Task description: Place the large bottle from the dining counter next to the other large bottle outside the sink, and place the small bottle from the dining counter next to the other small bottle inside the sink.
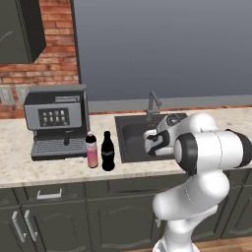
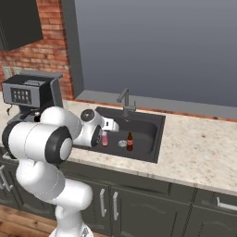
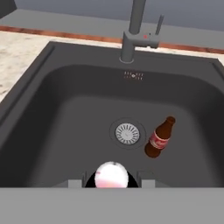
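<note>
Over the near part of the sink [image 3: 52, 109], the small pinkish bottle [image 3: 111, 175] sits between the end effector [image 3: 111, 180] tips, its pale rounded top facing the hand camera; the fingers [image 3: 76, 182] are clenched on it from both sides. In the right base view the same bottle [image 2: 105, 138] shows as a pink sliver just below the hand, hanging above the dark basin [image 2: 150, 134] floor near its front left wall.

Standing upright on the basin floor just right of the round drain [image 3: 127, 133] is the other small bottle [image 3: 159, 137], brown with a red label and a dark cap; in the right base view it [image 2: 129, 141] stands near the held bottle, with the drain between them. The curved grey faucet [image 3: 135, 33] rises from the back rim of the basin.

Outside the basin, on the beige worktop [image 1: 59, 167] to its left, the black cola-shaped bottle [image 1: 108, 151] stands upright just beside the tall pink bottle [image 1: 91, 150], the two close together but whether they touch cannot be told. A grey coffee machine [image 1: 56, 120] stands behind and to the left of them, against the brick wall [image 1: 56, 39]. Dark grey cabinets [image 1: 49, 211] run under the worktop.
</note>
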You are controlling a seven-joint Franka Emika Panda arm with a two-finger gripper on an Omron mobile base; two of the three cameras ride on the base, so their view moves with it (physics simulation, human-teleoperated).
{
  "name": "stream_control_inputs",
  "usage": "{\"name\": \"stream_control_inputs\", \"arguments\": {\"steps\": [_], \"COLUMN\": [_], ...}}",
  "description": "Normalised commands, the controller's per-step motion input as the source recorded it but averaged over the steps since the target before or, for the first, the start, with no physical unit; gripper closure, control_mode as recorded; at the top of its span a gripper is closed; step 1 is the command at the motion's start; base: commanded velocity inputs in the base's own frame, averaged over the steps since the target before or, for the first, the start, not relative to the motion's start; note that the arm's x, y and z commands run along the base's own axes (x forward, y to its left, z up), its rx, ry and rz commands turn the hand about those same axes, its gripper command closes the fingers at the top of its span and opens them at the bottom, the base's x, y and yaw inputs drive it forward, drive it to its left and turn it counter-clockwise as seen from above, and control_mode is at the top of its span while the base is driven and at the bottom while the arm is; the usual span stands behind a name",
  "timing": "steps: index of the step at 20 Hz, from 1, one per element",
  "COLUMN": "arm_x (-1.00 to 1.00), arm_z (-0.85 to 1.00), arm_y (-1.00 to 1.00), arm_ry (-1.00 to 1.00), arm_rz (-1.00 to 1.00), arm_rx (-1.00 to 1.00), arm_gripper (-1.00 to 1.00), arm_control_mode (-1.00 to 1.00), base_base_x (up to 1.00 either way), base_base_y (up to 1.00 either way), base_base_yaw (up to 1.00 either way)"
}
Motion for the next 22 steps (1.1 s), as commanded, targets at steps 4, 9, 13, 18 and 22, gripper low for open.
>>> {"name": "stream_control_inputs", "arguments": {"steps": [4, 9, 13, 18, 22], "arm_x": [0.14, 0.09, 0.00, 0.00, 0.00], "arm_z": [-0.17, -0.16, -0.16, -0.16, -0.14], "arm_y": [0.00, 0.00, 0.00, 0.00, -0.01], "arm_ry": [-0.04, -0.03, -0.02, -0.03, -0.03], "arm_rz": [0.00, 0.00, 0.00, 0.00, 0.00], "arm_rx": [0.00, 0.00, 0.00, 0.00, 0.00], "arm_gripper": [1.00, 1.00, 1.00, 1.00, 1.00], "arm_control_mode": [-1.00, -1.00, -1.00, -1.00, -1.00], "base_base_x": [0.00, 0.00, 0.00, 0.00, 0.00], "base_base_y": [0.00, 0.00, 0.00, 0.00, 0.00], "base_base_yaw": [0.00, 0.00, 0.00, 0.00, 0.00]}}
